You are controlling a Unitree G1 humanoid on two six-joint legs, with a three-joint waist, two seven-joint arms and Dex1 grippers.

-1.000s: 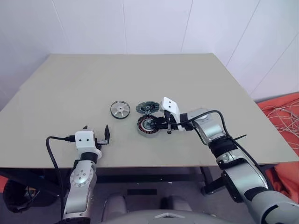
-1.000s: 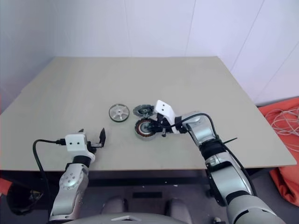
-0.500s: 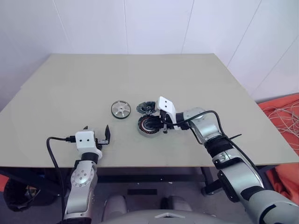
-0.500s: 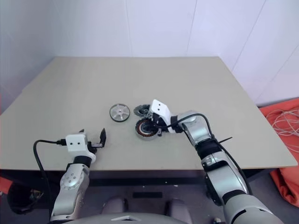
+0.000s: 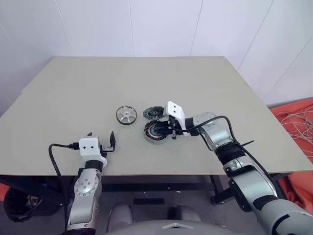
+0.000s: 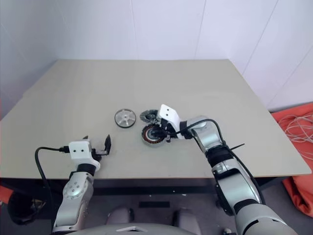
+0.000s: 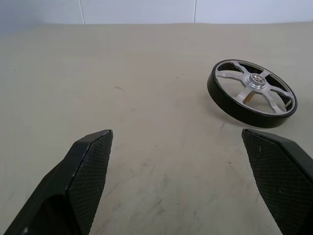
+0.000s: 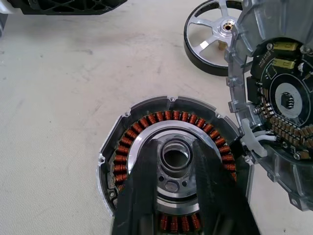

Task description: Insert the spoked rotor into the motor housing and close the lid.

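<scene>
The motor housing (image 5: 154,131) lies flat on the table (image 5: 146,78), its copper windings ringing a grey hub (image 8: 174,160). My right gripper (image 8: 175,147) reaches over it from the right, slightly open, one finger on each side of the hub. The lid (image 8: 279,98), a grey finned disc with a circuit board, leans beside the housing at its far side (image 5: 152,113). The spoked rotor (image 5: 126,115) lies flat to the left of both, also seen in the left wrist view (image 7: 252,93). My left gripper (image 5: 100,137) hovers open near the table's front edge, holding nothing.
Orange cloth and loose cables (image 5: 298,122) lie on the floor past the table's right edge. White walls stand behind the table. Bare tabletop stretches across the back and the left side.
</scene>
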